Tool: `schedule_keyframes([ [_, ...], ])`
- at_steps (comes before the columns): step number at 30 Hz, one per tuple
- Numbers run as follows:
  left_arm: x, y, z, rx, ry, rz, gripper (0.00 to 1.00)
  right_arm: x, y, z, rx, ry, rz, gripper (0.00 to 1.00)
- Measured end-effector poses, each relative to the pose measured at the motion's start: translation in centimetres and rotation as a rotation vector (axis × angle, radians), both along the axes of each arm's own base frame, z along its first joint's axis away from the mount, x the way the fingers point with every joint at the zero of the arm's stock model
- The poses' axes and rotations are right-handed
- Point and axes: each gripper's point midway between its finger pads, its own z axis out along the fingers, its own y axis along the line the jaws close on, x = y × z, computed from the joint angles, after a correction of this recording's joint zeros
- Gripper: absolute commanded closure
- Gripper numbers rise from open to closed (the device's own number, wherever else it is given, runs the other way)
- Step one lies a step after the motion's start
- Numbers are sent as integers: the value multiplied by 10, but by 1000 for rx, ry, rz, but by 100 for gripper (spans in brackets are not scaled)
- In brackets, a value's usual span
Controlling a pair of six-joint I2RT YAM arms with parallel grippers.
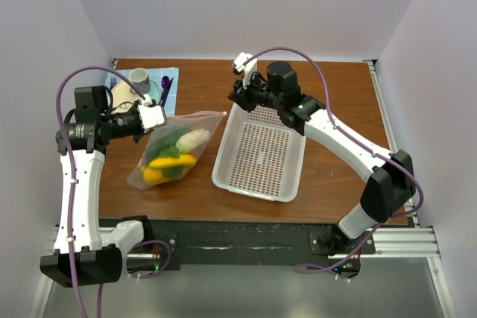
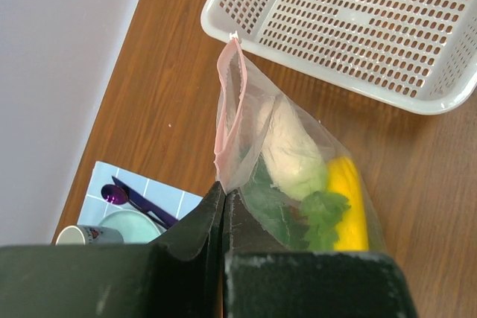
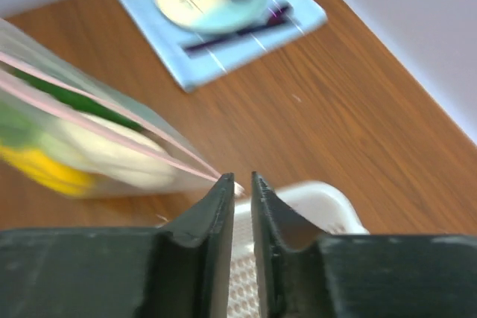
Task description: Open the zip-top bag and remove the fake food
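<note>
Meanwhile, the left fingers (image 2: pixel 222 195) were pressed fully together on the pinkish zipper strip at one end of the zip-top bag (image 1: pixel 201 121), with no gap between them. The bag hung slanted above the wooden surface (image 1: pixel 335 87), between a blue mat (image 1: pixel 170 76) and the white mesh basket (image 1: pixel 261 154), and its far corner reached toward the basket's rim. Inside the bag was the fake food (image 1: pixel 171 158): a cream-white piece (image 2: pixel 291 150), a yellow piece (image 2: pixel 346 199) and a leafy green one (image 2: pixel 317 217). The right fingers (image 3: pixel 228 184) stood only a narrow slit apart above that basket rim. The bag's pink corner ran up to the tip of one finger (this view was blurred), and its small white end showed in the slit itself. A cup (image 1: pixel 139 76) and a purple spoon (image 2: pixel 119 195) sat on the mat.
</note>
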Motion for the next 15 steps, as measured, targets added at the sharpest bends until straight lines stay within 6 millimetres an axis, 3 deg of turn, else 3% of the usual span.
schedule_keyframes([
  [4, -4, -1, 1, 1, -13, -4, 100, -40, 28, 28, 157, 25, 98, 100],
  [9, -7, -3, 4, -7, -18, -13, 100, -82, 66, 25, 220, 93, 216, 100],
  [15, -12, -6, 2, -16, -7, -32, 100, -75, 81, -6, 209, 178, 211, 100],
])
